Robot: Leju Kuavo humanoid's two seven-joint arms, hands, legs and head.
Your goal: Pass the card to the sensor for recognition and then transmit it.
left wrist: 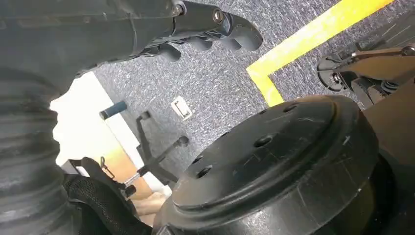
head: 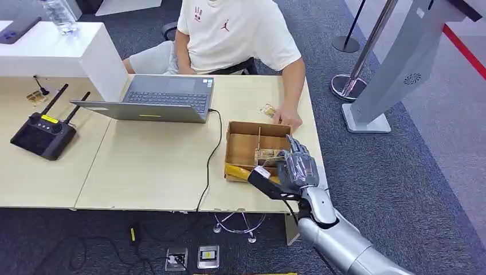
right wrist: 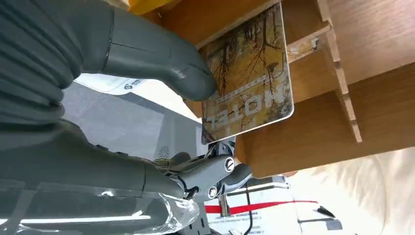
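My right hand hovers over the near right corner of a partitioned wooden box at the table's right end. It pinches a card between thumb and fingers; the card has a yellow tree picture and the word HOTEL. The card sits just over the box's front compartments, beside a divider. My left hand hangs by my body over the carpet, its fingers holding nothing. I cannot pick out a sensor.
A person in a white shirt sits behind the table, one hand resting by the box next to a small card. A laptop with a black cable and a black antenna controller lie to the left.
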